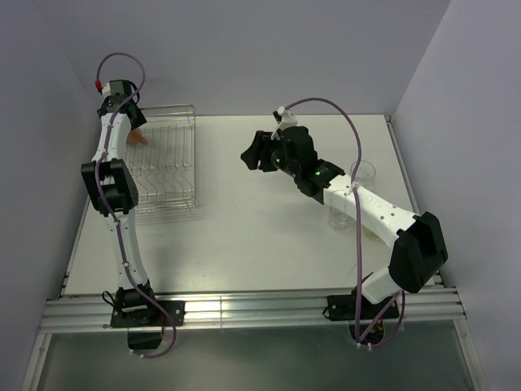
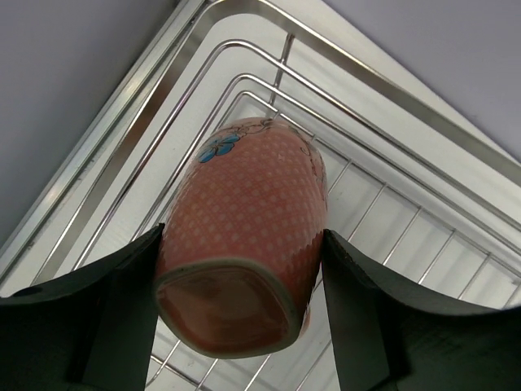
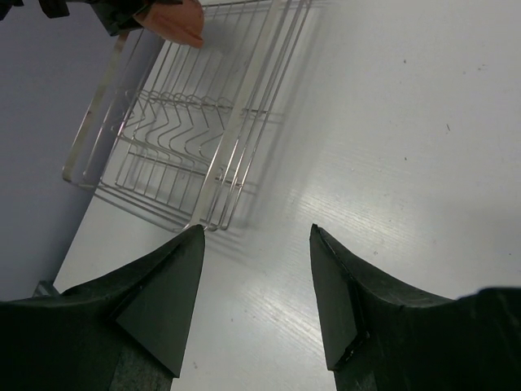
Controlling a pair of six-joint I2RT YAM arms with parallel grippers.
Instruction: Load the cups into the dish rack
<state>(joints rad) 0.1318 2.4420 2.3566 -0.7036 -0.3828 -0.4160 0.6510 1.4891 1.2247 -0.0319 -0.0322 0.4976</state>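
Left wrist: my left jaws grasp the terracotta-orange patterned mug (image 2: pixel 244 244) over the silver wire dish rack (image 1: pixel 167 183), my right jaws released; seemingly tilted, it could topple off the tines.

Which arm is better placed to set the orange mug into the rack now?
Left. The left end effector is shut on the orange mug, over the dish rack at its far corner. The right end effector is open and empty above the table, away from the rack.
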